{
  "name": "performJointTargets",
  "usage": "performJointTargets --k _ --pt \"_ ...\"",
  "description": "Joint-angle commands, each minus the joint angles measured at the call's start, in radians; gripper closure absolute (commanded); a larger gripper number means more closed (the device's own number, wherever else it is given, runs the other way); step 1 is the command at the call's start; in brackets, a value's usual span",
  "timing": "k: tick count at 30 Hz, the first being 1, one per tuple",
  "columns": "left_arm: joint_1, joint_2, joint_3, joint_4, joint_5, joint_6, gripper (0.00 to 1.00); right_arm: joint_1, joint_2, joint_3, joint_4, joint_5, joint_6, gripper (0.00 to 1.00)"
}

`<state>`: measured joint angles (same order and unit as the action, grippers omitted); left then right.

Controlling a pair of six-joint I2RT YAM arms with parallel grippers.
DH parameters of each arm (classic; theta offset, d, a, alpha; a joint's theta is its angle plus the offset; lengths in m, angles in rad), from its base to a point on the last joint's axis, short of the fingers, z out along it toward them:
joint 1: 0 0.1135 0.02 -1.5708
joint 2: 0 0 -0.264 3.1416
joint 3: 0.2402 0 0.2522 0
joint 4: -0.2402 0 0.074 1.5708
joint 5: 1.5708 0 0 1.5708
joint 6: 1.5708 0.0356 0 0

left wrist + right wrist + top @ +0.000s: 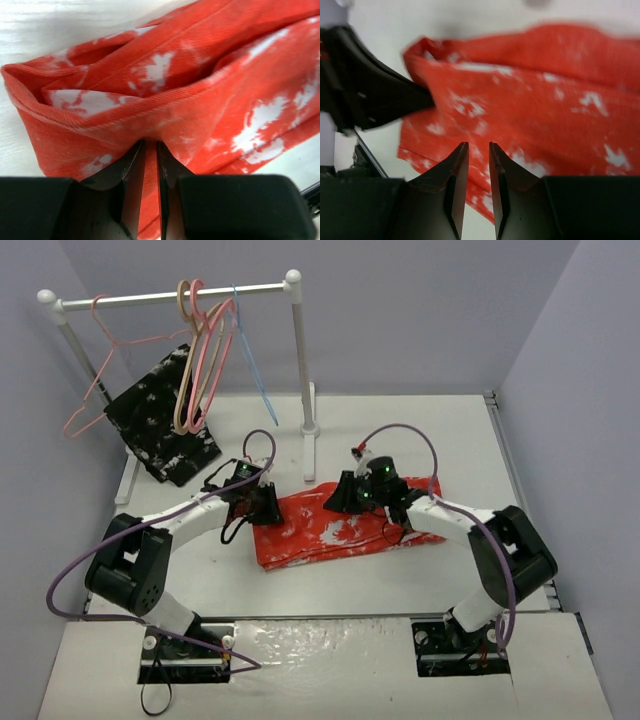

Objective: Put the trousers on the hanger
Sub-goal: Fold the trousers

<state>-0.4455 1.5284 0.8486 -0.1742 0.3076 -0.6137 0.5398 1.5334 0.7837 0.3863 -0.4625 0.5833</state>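
Observation:
The red-orange trousers [340, 528] with white speckles lie folded on the table between the two arms. My left gripper [264, 504] is at their left end and is shut with nothing in it, just over the cloth [150, 165]; the hem [75, 120] bunches just ahead of the jaws. My right gripper [350, 496] hovers above the middle of the trousers [535, 115], its jaws almost together with nothing between them [478, 146]. The light-blue wire hanger [256, 372] hangs on the rack at the back, far from both grippers.
A white clothes rack [297, 350] stands at the back with pink and beige hangers [200, 350], a thin pink wire hanger [95, 390] and a black speckled garment [160, 430]. Its post foot [310, 430] stands just behind the trousers. Grey walls close in both sides.

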Motion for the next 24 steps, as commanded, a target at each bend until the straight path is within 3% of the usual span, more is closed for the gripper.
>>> performJointTargets --k 1,9,13,19,24 --pt "0.057 -0.002 0.019 0.002 -0.082 -0.004 0.91 0.009 0.118 -0.125 0.224 -0.052 0.041 0.82" --pt "0.093 -0.042 -0.048 -0.111 -0.237 -0.100 0.93 0.004 0.171 -0.210 0.107 0.101 0.008 0.87" --pt "0.106 -0.082 -0.083 -0.119 -0.232 -0.104 0.95 -0.002 0.133 -0.181 0.036 0.119 -0.034 0.87" --pt "0.101 -0.314 -0.103 -0.079 -0.139 -0.061 0.94 0.035 0.045 0.027 -0.055 -0.035 -0.114 0.84" --pt "0.091 -0.421 -0.099 -0.044 -0.029 -0.049 0.94 0.067 0.114 0.246 -0.063 -0.187 -0.121 0.81"
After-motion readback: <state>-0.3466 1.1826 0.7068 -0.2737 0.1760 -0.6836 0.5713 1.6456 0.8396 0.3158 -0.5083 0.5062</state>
